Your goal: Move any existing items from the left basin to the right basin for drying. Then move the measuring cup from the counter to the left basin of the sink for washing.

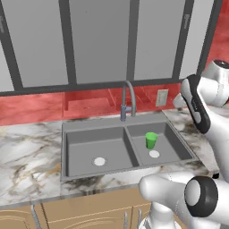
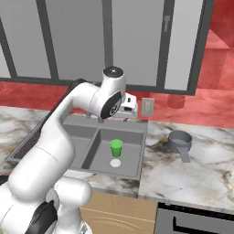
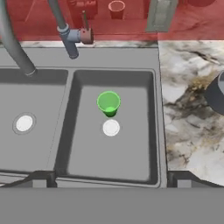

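Measuring cup sits on worktop right of sink; green cup upright in right basin, left basin bare. Hand wide open, empty, above sink. Next: swing right, descend straight over cup rim, avoid handle.

base views: behind, flanking sink | hand view: close, looking down

Glossy white rounded arm segments with dark grey joint caps.
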